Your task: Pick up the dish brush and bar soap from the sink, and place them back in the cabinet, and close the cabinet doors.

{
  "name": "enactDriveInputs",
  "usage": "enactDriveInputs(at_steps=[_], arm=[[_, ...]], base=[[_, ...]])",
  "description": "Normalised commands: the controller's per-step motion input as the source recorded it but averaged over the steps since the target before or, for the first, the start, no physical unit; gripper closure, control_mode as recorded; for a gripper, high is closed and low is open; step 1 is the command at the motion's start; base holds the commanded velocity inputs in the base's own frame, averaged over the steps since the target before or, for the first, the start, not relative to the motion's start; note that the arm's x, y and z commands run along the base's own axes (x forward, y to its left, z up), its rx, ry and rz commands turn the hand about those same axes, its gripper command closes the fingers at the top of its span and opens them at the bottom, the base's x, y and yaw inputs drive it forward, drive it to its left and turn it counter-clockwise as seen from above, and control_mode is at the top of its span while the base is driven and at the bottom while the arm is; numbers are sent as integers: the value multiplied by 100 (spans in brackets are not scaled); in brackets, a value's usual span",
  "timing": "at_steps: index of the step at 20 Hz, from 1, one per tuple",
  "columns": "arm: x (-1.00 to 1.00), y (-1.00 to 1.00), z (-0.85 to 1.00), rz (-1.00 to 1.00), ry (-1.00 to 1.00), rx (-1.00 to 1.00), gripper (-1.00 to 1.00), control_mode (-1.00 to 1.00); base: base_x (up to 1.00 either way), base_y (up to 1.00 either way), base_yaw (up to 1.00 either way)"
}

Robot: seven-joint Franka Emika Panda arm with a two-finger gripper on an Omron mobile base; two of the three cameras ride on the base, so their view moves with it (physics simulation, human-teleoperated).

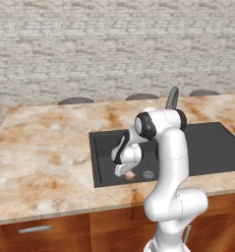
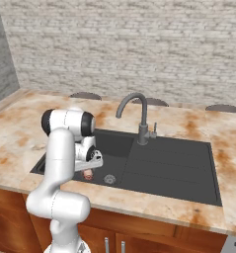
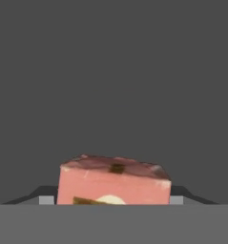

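Soap grab in the sink.
Gripper low in basin, left of the drain; fingers straddle the bar soap, apparently clamped for lifting.

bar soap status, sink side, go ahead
Gripper down in the sink, fingers either side of the bar soap. Grip not confirmed. Nothing in the way.

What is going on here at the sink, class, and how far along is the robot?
The white arm reaches down into the sink, its gripper low over the basin floor at the bar soap. The hand view shows the pinkish block sitting between the fingertips, though whether they have closed on it is unclear. The soap is not yet lifted out, beside the drain.
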Motion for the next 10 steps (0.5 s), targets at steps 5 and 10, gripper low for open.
enactDriveInputs(at_steps=[5, 10], arm=[[0, 2, 70, 0, -18, -2, 100, -100], [-1, 5, 94, -1, -16, -4, 100, -100]], base=[[0, 0, 0], [0, 0, 0]])
